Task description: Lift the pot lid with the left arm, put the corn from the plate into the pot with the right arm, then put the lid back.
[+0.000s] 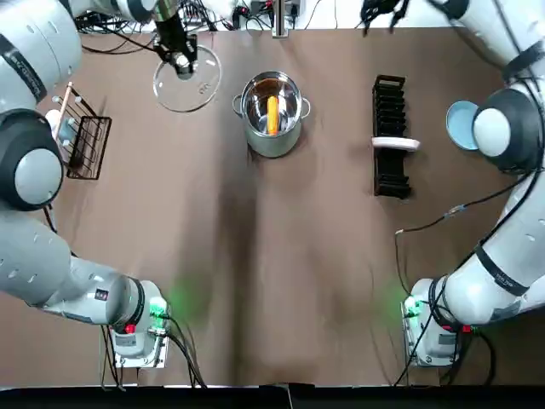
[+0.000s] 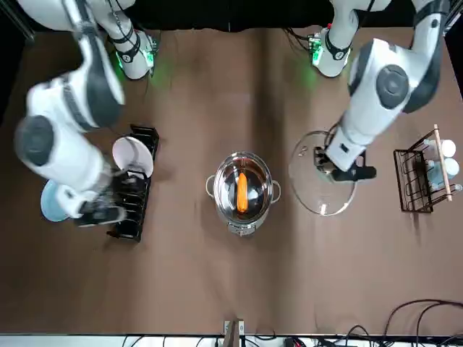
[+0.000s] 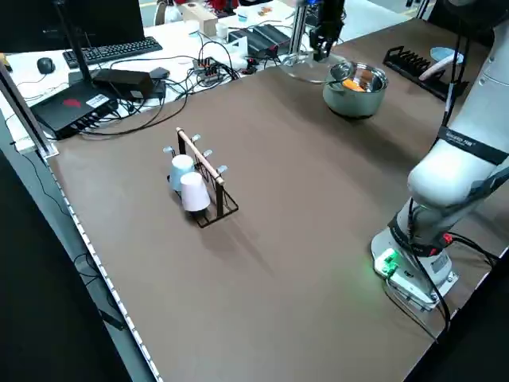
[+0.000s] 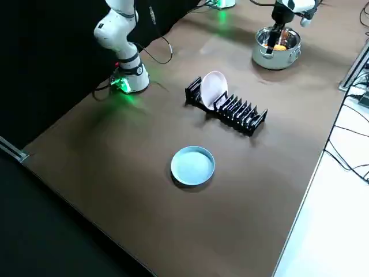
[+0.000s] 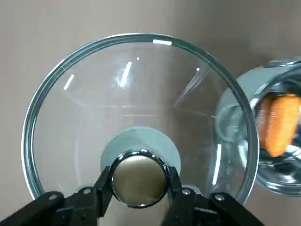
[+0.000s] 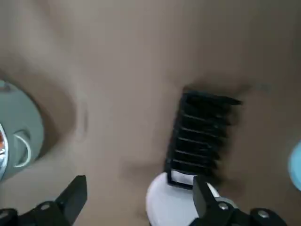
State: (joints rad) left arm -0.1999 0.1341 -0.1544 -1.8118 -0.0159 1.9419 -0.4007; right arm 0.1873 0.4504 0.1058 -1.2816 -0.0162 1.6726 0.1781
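Observation:
The steel pot stands at the far middle of the table with the orange corn lying inside it. The glass lid is off the pot, just to its left. My left gripper is shut on the lid's metal knob; I cannot tell whether the lid touches the table. In the left wrist view the pot and corn sit beside the lid. My right gripper is open and empty, high over the far end of the dish rack. The blue plate lies empty at the right.
A black dish rack holding one white plate stands right of the pot. A wire rack with cups sits at the left edge. Cables run along the far edge.

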